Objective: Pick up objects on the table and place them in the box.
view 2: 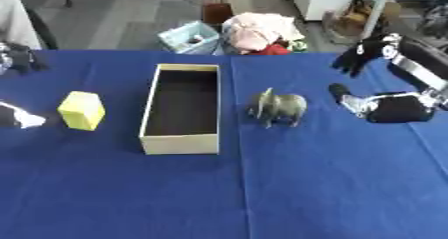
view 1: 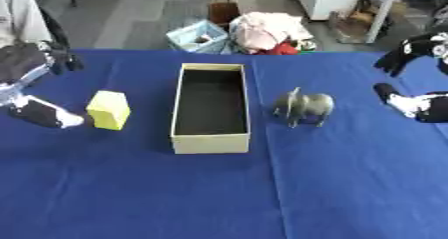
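An open tan cardboard box [view 1: 210,143] with a dark, empty inside stands lengthwise in the middle of the blue table. A yellow block [view 1: 108,110] stands upright left of it. A grey toy elephant [view 2: 278,107] stands right of the box. My left hand [view 1: 31,65] hovers open at the table's left edge, just left of the yellow block and holding nothing. My right hand [view 2: 385,105] is open at the right side, its fingers [view 2: 357,56] spread above the thumb, a short way right of the elephant and not touching it.
The blue cloth [view 1: 262,198] covers the whole table, with a wide bare stretch in front. Beyond the far edge, on the floor, sit a light-blue basket [view 1: 198,36], a pile of pink and white cloth [view 1: 267,30] and a brown bag [view 1: 225,11].
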Robot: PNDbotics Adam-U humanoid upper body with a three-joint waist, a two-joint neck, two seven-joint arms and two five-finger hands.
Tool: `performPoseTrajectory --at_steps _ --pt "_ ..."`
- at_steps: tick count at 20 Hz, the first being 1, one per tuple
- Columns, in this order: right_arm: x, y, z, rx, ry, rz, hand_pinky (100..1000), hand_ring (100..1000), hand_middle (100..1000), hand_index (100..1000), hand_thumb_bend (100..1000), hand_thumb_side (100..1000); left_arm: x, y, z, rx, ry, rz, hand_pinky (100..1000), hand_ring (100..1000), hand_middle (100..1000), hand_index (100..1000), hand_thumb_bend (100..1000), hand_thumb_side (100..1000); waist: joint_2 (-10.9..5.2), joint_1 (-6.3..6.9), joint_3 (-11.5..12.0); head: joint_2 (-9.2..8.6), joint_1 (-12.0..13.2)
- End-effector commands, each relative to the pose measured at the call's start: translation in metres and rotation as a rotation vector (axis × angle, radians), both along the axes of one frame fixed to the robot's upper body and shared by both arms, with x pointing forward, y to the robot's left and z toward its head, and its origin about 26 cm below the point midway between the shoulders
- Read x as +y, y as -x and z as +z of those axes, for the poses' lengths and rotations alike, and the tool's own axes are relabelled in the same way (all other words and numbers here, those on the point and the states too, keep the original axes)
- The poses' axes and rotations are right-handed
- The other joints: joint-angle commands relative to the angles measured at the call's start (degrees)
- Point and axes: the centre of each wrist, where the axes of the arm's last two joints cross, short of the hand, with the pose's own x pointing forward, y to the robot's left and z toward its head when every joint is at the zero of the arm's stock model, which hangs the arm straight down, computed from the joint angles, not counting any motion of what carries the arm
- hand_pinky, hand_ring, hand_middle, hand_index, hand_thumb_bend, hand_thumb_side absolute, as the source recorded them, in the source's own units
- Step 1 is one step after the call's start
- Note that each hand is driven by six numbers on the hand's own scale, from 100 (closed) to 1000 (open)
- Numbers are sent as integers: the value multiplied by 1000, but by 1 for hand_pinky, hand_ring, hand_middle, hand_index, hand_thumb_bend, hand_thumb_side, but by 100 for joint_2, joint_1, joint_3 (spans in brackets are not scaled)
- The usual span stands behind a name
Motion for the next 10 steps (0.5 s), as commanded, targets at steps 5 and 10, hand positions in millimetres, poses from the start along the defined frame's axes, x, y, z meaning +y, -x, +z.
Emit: performPoseTrajectory --at_steps 5,10 --pt "-3 2 11 -21 24 5 720 586 572 720 201 471 26 -30 7 115 -89 35 689 616 615 757 758 264 -104 39 -58 51 47" --pt "-2 2 10 -16 24 7 720 586 572 719 196 474 26 -50 -1 130 -108 36 698 630 621 758 769 244 -115 44 -83 78 48"
